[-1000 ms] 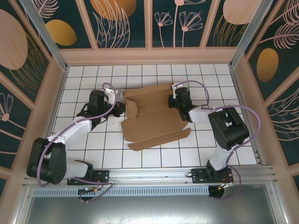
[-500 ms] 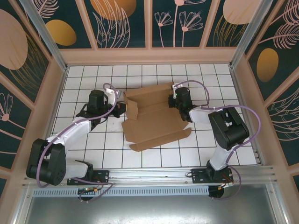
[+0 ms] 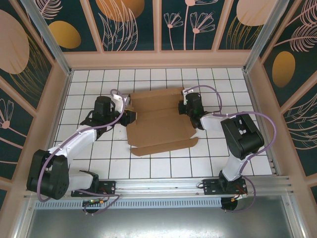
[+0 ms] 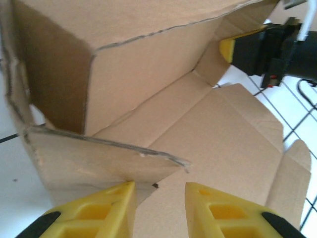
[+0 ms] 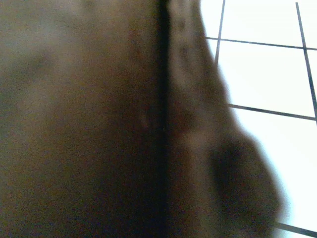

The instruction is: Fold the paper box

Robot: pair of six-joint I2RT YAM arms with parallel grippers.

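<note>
The paper box (image 3: 158,124) is a brown die-cut cardboard sheet lying in the middle of the tiled table, its back panels partly raised. My left gripper (image 3: 130,117) sits at its left edge. In the left wrist view it (image 4: 159,191) stands open, and a raised side flap (image 4: 99,158) ends just above its left finger with nothing between the fingers. My right gripper (image 3: 185,107) is at the sheet's right edge, shut on a flap there; one of its yellow fingers (image 4: 227,49) presses against that flap. Dark, blurred cardboard (image 5: 99,124) lies right up against the right wrist camera.
The white tiled floor (image 3: 223,84) is bare round the sheet. Dark teal patterned walls (image 3: 158,59) in tan frames close the back and both sides. A metal rail (image 3: 163,186) with both arm bases runs along the near edge.
My left gripper has opened and let go of the left flap. The sheet has swung left and settled flatter, its front flap now closer to the left. The right gripper has stayed put.
</note>
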